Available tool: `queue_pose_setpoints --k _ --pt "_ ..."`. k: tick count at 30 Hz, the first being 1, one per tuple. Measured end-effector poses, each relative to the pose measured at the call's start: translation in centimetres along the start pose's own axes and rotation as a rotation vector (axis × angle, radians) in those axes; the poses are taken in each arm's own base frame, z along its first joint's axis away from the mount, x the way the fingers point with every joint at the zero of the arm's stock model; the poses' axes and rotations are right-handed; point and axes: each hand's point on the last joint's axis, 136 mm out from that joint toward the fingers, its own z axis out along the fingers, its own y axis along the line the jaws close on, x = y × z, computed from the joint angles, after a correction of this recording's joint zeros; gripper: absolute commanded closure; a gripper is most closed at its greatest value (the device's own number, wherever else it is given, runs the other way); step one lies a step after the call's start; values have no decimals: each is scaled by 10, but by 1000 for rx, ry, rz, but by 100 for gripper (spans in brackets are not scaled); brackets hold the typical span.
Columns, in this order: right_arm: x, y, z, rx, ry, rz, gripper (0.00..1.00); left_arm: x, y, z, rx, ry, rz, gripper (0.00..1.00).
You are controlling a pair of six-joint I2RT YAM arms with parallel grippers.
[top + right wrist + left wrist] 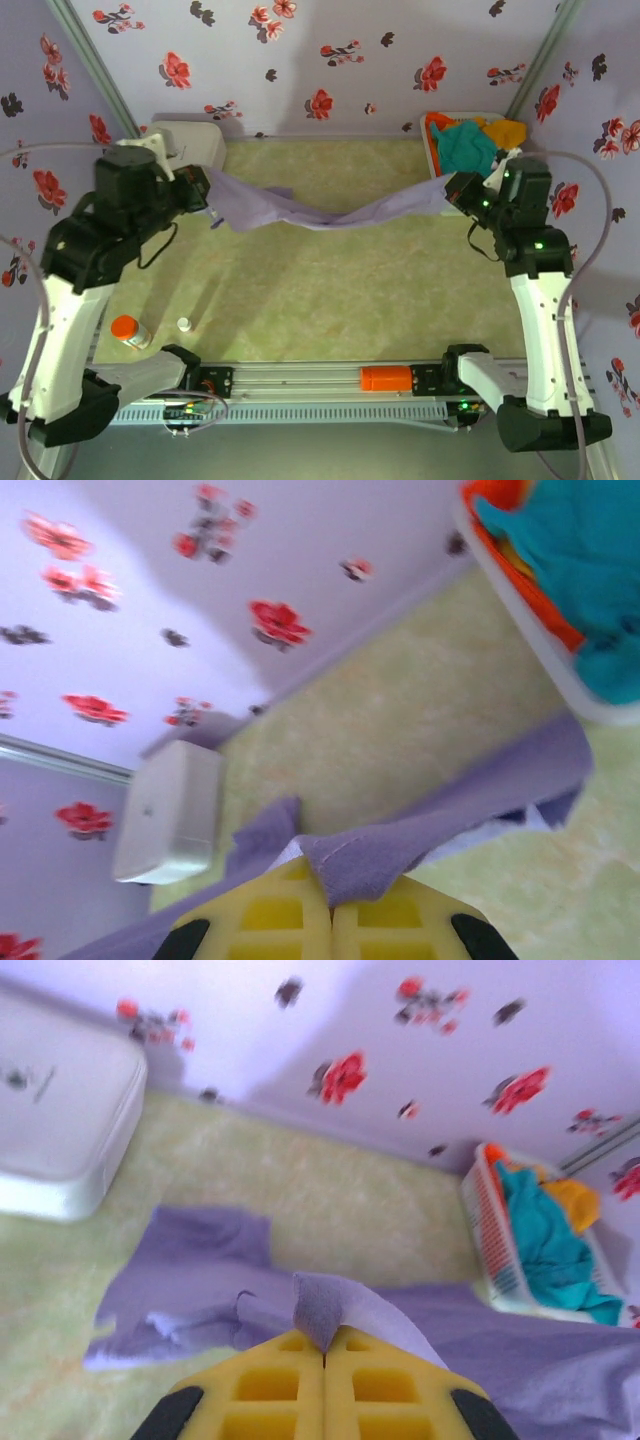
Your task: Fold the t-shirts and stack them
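Observation:
A pale lavender t-shirt (320, 210) hangs stretched between both arms above the green table, sagging in the middle. My left gripper (205, 190) is shut on its left end; in the left wrist view a pinch of lavender cloth (325, 1310) stands up from the closed yellow jaws of the left gripper (324, 1348). My right gripper (452, 188) is shut on the right end, and a hemmed fold of the lavender shirt (400, 855) drapes over the right gripper (331, 902). Teal, orange and yellow t-shirts (468, 146) lie heaped in a white basket.
The white basket (432, 152) stands at the back right corner. A white rounded plastic box (190, 142) sits at the back left. Near the front left lie an orange-capped bottle (128, 330) and a small white cap (184, 323). An orange block (385, 378) rests on the front rail.

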Motion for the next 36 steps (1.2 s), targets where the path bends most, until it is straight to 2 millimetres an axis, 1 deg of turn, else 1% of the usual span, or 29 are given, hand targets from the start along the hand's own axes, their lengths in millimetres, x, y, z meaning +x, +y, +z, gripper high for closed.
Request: queue_pose_setpoints --k 2,6,9,12,15,17,19,21,22,23,25,27,29,30,32,34,36 --pt "-9 20 -14 -60 -25 -19 100 -13 -6 -23 50 -58 33 100" --pt "-19 56 -48 -183 -67 -79 100 -22 -15 -70 155 -135 87 100" --pt "-21 78 -79 -262 -113 -137 100 -32 -22 -107 233 -199 112 100" --pt "-18 93 -112 -324 -164 -191 100 -39 -27 -137 290 -247 123 100" --pt "-12 103 -145 -378 -220 -236 100 -42 -29 -159 328 -274 125 100" --pt "-9 107 -161 -399 -250 -255 100 -44 -30 -170 346 -292 124 100" --pt "-8 109 -171 -404 -266 -262 100 -46 -30 -178 358 -310 123 100" --pt "-9 109 -173 -396 -266 -250 100 -47 -28 -180 349 -319 120 100" --pt "-8 106 -170 -386 -256 -239 100 -47 -26 -179 335 -321 117 100" --pt "-7 103 -165 -374 -239 -221 100 -47 -21 -173 306 -318 112 100" --pt "-3 92 -147 -341 -194 -182 100 -41 -9 -154 228 -293 108 100" --pt "5 74 -119 -289 -127 -136 100 -30 5 -125 134 -242 109 100" --pt "17 48 -81 -210 -36 -78 100 -10 20 -88 36 -166 123 100" --pt "23 36 -65 -173 -1 -55 100 0 27 -71 0 -134 131 100" --pt "40 3 -28 -84 88 -7 100 26 43 -34 -85 -47 153 100" --pt "59 -28 4 1 166 38 100 44 56 -5 -153 9 169 100" --pt "76 -54 33 63 235 75 100 54 67 21 -208 40 173 100"
